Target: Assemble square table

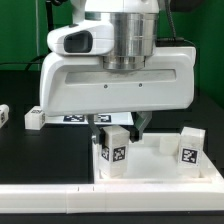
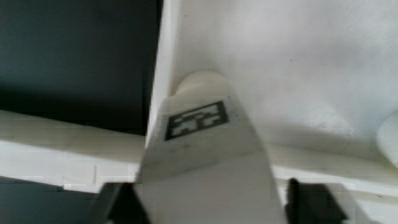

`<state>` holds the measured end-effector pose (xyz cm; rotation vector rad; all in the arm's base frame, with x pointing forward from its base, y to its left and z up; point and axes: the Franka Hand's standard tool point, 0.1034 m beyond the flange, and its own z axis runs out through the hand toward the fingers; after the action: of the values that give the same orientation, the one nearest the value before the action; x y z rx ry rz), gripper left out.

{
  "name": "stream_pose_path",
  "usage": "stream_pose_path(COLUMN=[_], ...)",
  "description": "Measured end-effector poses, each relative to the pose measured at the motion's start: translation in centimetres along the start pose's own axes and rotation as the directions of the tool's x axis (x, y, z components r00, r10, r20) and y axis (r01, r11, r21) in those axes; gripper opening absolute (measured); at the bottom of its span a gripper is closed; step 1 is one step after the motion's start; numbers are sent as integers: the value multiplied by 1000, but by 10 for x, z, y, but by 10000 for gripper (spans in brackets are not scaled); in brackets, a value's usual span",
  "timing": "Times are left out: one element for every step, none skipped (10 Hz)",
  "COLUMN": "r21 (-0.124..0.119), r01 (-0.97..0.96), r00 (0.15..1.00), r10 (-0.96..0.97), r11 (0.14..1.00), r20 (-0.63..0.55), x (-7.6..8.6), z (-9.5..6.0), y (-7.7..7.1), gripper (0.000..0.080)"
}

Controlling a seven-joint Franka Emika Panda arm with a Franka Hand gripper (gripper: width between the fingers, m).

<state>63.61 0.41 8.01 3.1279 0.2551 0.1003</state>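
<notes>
The white square tabletop (image 1: 155, 168) lies at the exterior view's lower right, its raised rim showing. A white block leg (image 1: 113, 152) with a black-white tag stands upright on its left corner region. My gripper (image 1: 118, 131) comes down from above and is closing on this leg. In the wrist view the leg (image 2: 199, 125) runs between my dark fingertips (image 2: 121, 203), over the tabletop (image 2: 302, 60). A second tagged leg (image 1: 190, 148) stands on the tabletop's right side. Two more legs (image 1: 35, 120) (image 1: 3, 115) lie on the black table at the left.
The marker board (image 1: 75, 118) lies behind the tabletop, partly hidden by my hand. A long white border bar (image 1: 45, 196) runs along the front edge. My large white hand housing (image 1: 115, 80) blocks the middle of the exterior view.
</notes>
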Motion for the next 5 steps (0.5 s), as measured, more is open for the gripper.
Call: stream_pose_path(r21=[-1, -1, 5, 13, 27], r01=[-18, -18, -95, -230, -378], r00=[1000, 1000, 995, 973, 926], r10=[18, 18, 95, 230, 378], r11=[1000, 1000, 995, 973, 926], r20=[0, 0, -1, -1, 3], x=[0, 0, 0, -1, -1], z=[0, 0, 0, 0, 1], y=[1, 1, 2, 3, 6], gripper=[285, 285, 285, 285, 285])
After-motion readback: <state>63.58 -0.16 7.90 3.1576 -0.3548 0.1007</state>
